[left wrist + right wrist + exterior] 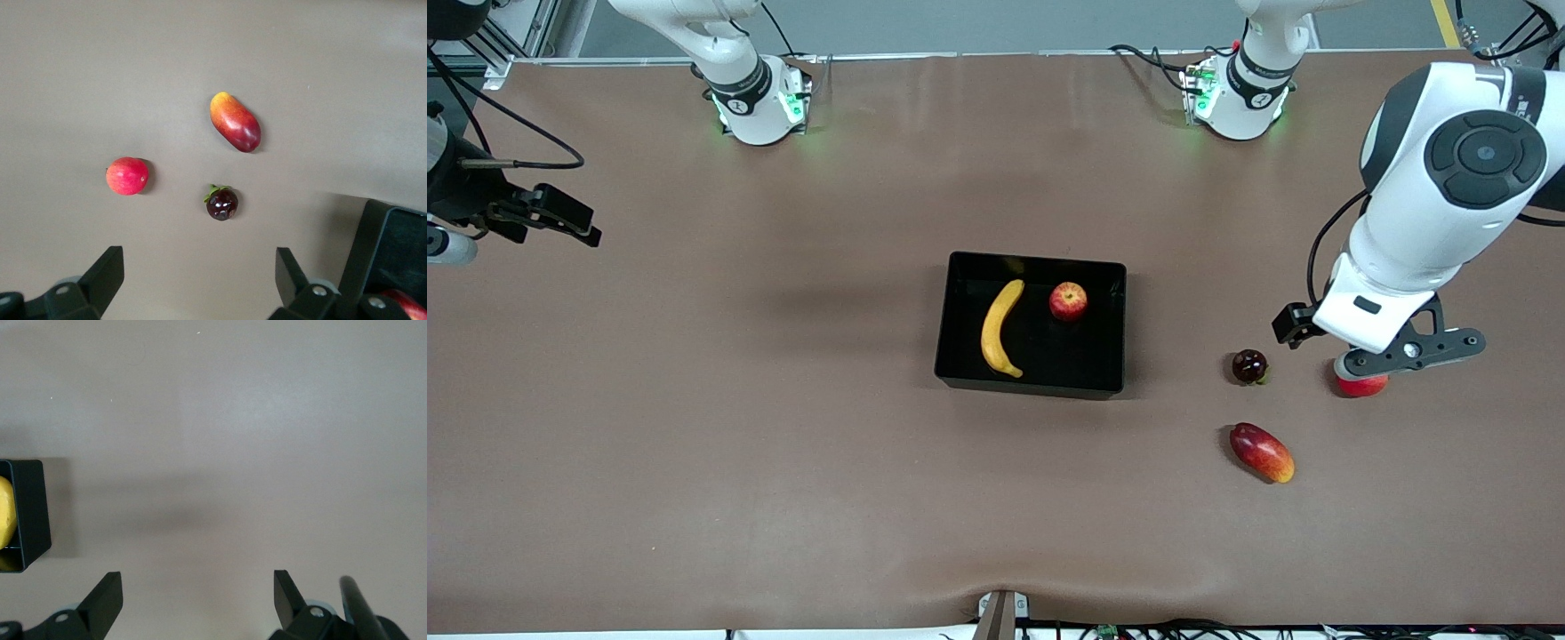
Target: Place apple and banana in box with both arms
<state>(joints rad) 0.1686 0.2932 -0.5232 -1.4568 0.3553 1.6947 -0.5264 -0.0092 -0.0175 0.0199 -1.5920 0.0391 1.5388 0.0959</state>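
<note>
The black box (1028,388) sits mid-table. Inside it lie the yellow banana (1000,329) and, beside it toward the left arm's end, the red apple (1068,301). My left gripper (200,280) hangs open and empty above the table at the left arm's end, over the loose fruits, apart from the box. My right gripper (569,218) is open and empty too, up over the bare table at the right arm's end. The right wrist view catches one box corner (31,513) with a piece of banana (5,510).
Three loose fruits lie toward the left arm's end: a pinkish-red round fruit (1362,386), a small dark fruit (1249,366) and an oblong red-and-yellow fruit (1262,452). The arm bases (760,102) stand along the edge farthest from the front camera.
</note>
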